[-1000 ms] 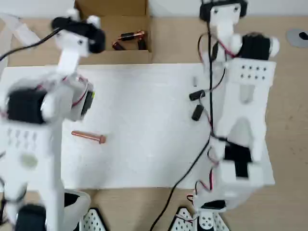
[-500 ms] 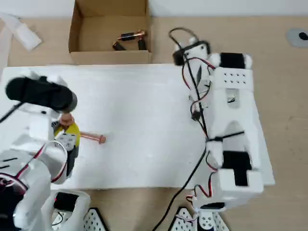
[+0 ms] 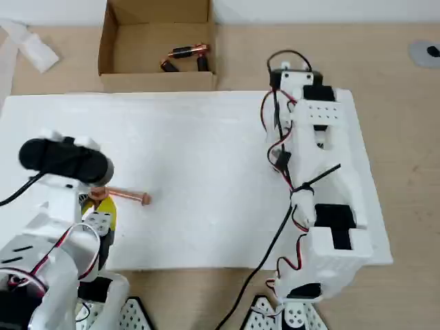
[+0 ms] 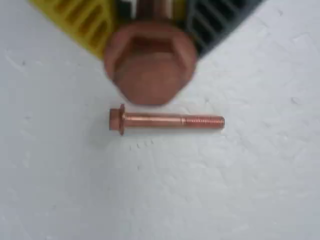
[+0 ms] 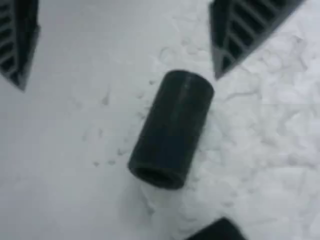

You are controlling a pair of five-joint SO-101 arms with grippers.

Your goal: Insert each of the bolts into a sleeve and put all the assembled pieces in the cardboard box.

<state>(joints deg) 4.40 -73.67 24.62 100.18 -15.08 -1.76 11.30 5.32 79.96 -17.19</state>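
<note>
Now back from the cardboard box point(image 3: 137, 41), the left pincer point(image 4: 150, 11) is clamped on a bolt point(image 4: 150, 67) above a second bolt point(image 4: 167, 121) lying near the foam pad's point(image 3: 206, 227) left edge. The right pincer point(image 5: 125, 45), newly lowered, gapes astride a sleeve point(image 5: 171, 130) toward the right edge, so insertion can likely follow.

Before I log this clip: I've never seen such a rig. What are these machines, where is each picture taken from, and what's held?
Two small robot arms at a table. One picture looks down from above; the other two come from cameras on the wrists. The left pincer is shut on a copper bolt; a second bolt lies on the white sheet. The right pincer hangs open over a black sleeve. The cardboard box holds assembled pieces.
</note>
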